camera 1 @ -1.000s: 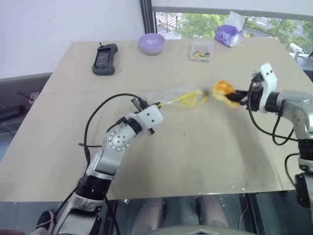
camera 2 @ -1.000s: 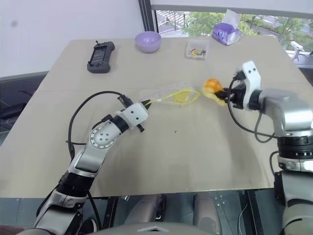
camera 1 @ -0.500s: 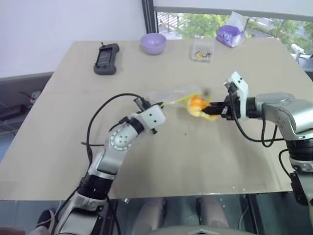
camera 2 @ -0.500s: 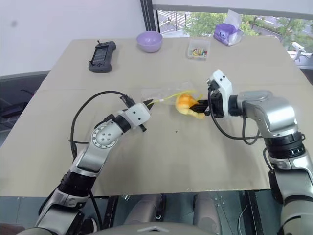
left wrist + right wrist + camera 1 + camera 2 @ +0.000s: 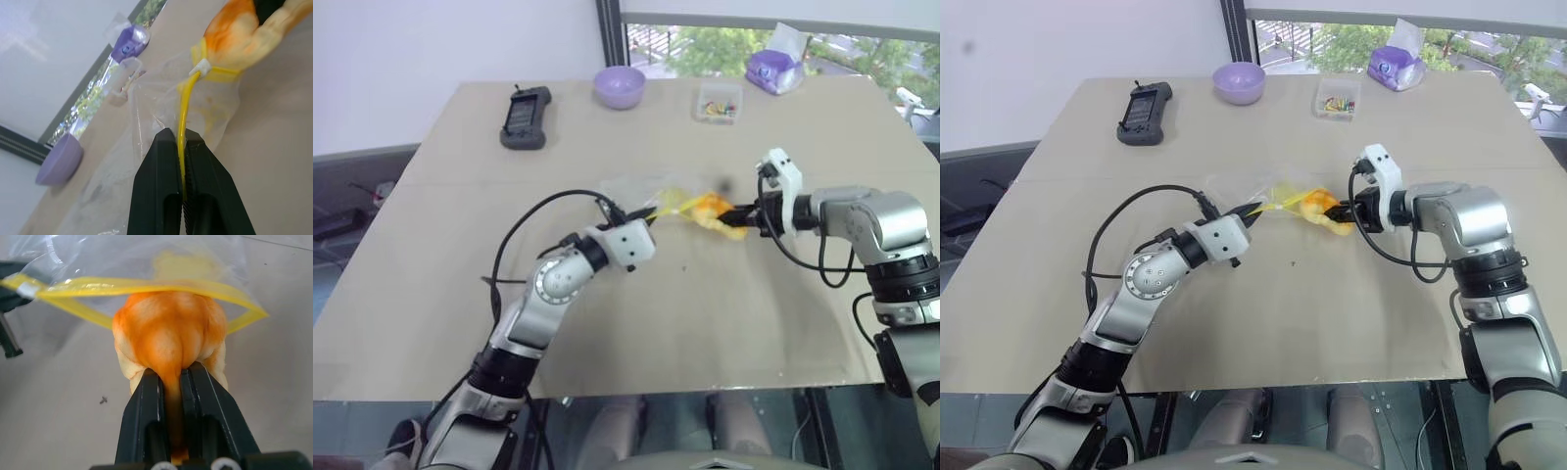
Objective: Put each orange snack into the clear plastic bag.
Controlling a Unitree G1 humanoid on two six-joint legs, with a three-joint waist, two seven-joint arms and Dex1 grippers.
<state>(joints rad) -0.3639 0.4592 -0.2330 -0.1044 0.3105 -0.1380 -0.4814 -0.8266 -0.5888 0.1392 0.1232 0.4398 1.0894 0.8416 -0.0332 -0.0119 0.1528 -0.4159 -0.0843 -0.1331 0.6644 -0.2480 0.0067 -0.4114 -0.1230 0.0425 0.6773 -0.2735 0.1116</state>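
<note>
The orange snack (image 5: 168, 330) is a round orange-yellow bun, pinched at its rear by my right gripper (image 5: 171, 374), which is shut on it. The snack (image 5: 707, 206) hangs just above mid-table, its front end at the open mouth of the clear plastic bag (image 5: 641, 191). The bag's yellow seal strip (image 5: 146, 286) arches across the top of the snack. My left gripper (image 5: 178, 134) is shut on that yellow strip and holds the crinkly bag (image 5: 146, 98) open, its mouth facing the right gripper (image 5: 1337, 211). How far the snack is inside the bag cannot be told.
At the table's far side lie a black handheld device (image 5: 524, 116), a purple bowl (image 5: 620, 85), a small clear box of colourful bits (image 5: 718, 102) and a purple tissue pack (image 5: 773, 67). The bare tan tabletop (image 5: 705, 313) stretches to the near edge.
My right gripper has carried the snack left and downward, from apart from the bag to its mouth. The left gripper has shifted slightly right with the bag.
</note>
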